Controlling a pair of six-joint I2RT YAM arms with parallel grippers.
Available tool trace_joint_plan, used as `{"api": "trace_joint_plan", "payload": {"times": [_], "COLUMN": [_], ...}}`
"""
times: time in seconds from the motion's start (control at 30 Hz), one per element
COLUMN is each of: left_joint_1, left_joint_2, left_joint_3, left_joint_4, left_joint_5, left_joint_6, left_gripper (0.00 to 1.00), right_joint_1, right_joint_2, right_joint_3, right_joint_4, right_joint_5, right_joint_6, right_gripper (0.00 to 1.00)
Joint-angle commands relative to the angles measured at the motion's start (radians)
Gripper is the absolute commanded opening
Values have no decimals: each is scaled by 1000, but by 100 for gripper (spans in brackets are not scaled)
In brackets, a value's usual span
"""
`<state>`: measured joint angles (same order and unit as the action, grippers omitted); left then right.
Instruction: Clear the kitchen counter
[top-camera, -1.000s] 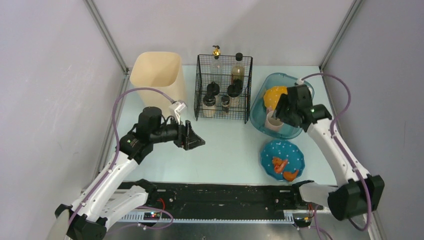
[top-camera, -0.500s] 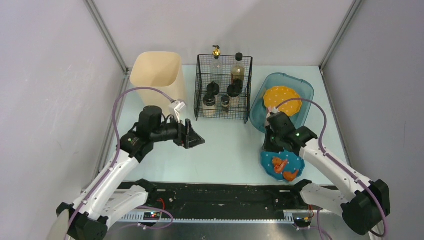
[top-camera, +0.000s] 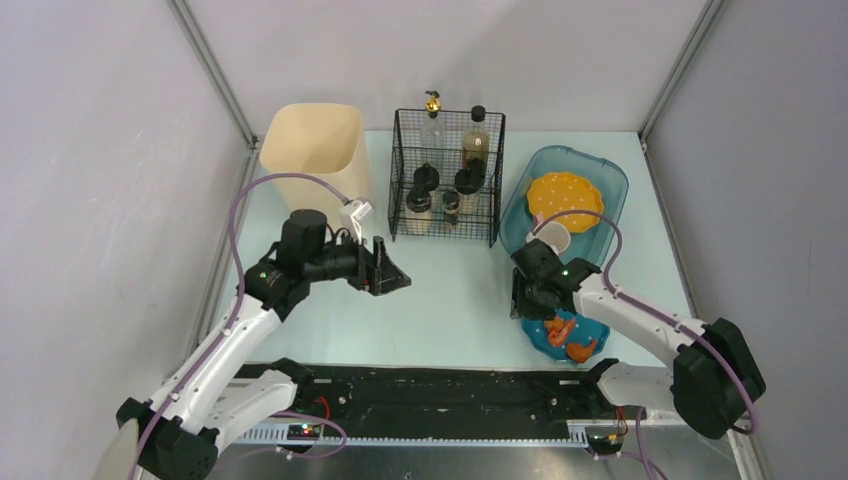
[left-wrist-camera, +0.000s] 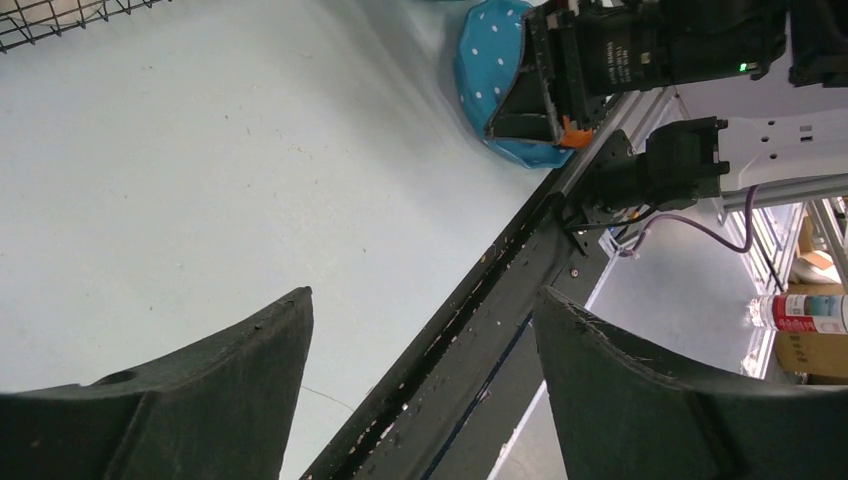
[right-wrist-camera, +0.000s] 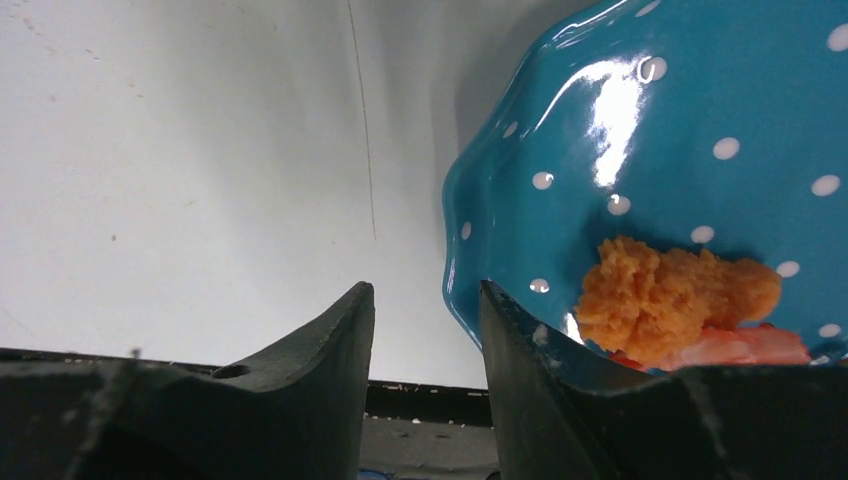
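Observation:
The kitchen counter (top-camera: 450, 300) is pale mint-blue with a black front rail. At its front right lies a blue dotted plate (top-camera: 592, 332) with orange food scraps (top-camera: 560, 328). My right gripper (top-camera: 524, 306) is low at the plate's left rim. In the right wrist view this gripper (right-wrist-camera: 425, 295) is open: one finger is over the bare kitchen counter (right-wrist-camera: 200, 150), the other over the plate (right-wrist-camera: 700, 90), and the rim shows in the gap. My left gripper (top-camera: 396, 281) hovers open over the counter's left half, holding nothing (left-wrist-camera: 422, 300).
A beige bin (top-camera: 315, 150) stands at the back left. A black wire rack (top-camera: 447, 180) of bottles is at the back centre. A teal tub (top-camera: 612, 182) at the back right holds a yellow plate (top-camera: 565, 190) and a pale cup (top-camera: 553, 238).
My right arm has swung from above the tub down to the blue plate's left rim, and the cup stays in the tub. The left arm has barely moved.

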<state>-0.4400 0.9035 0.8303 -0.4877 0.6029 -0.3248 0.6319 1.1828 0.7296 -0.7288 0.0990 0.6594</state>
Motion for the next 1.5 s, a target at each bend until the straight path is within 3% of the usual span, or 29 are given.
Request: {"api": "trace_joint_plan", "payload": {"times": [0.0,0.6,1.2,1.47], "left_joint_1": [10,20,31,36], "left_joint_2": [0,14,14,11], "left_joint_3": [2,4,4,1], "left_joint_4": [24,25,25,25], "left_joint_5": [7,10,14,4], "left_joint_6": [-11,-14,-15,-15], "left_gripper": [85,89,89,89], "right_joint_1": [9,70,178,240], "right_joint_2": [51,233,359,530], "right_joint_3": [-21,-38,-34,125], "right_joint_4": [75,246,576,615], "right_joint_5": [35,-28,-256,-295], "right_joint_6": [23,67,162,141], "right_gripper": [49,49,49,49]}}
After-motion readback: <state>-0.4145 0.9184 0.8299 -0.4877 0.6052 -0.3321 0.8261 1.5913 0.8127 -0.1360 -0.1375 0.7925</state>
